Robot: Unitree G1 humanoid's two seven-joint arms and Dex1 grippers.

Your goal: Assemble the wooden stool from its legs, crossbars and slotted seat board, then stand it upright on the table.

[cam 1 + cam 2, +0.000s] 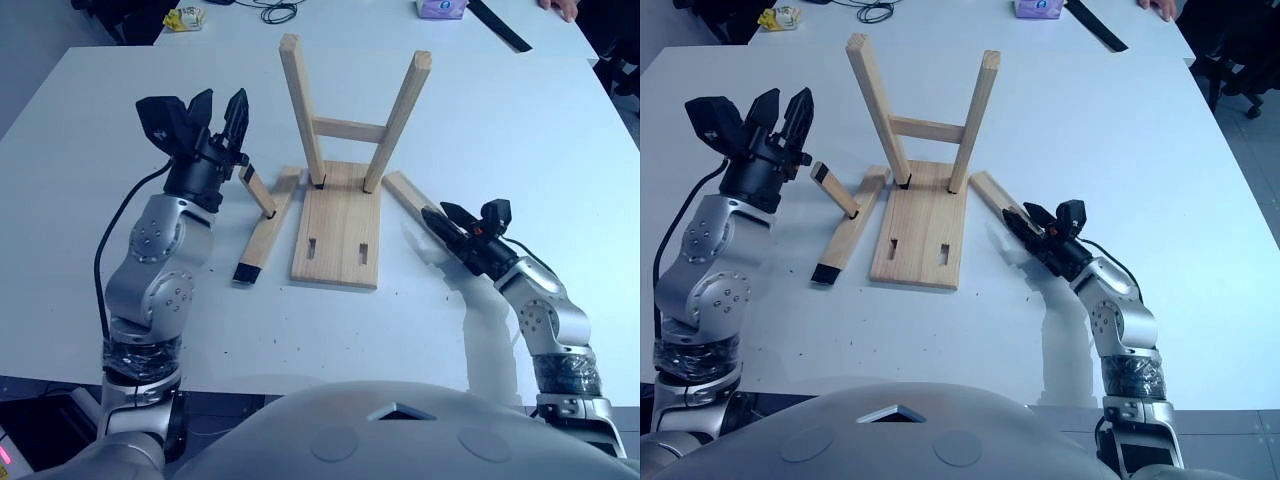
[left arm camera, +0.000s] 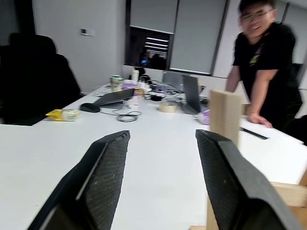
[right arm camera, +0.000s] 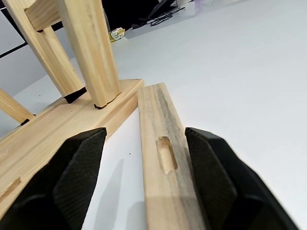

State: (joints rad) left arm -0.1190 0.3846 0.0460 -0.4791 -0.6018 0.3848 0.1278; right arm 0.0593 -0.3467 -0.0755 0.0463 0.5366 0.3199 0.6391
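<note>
The left gripper (image 1: pixel 222 100) hangs raised above the white surface (image 1: pixel 120 130), at about 10 o'clock from the seat board (image 1: pixel 340 240), its fingers spread apart and holding nothing. Below it, at the board's 9 o'clock, a loose leg (image 1: pixel 265 232) lies flat with a short crossbar stub (image 1: pixel 257 190) sticking out of it. The seat board lies flat in the middle. At its 12 o'clock end two legs (image 1: pixel 303 110) stand in the slots, joined by a crossbar (image 1: pixel 350 130). At 3 o'clock another leg (image 3: pixel 160 139) lies just beside the board. The right gripper (image 1: pixel 437 213) is open, one finger on either side of that leg's near end.
</note>
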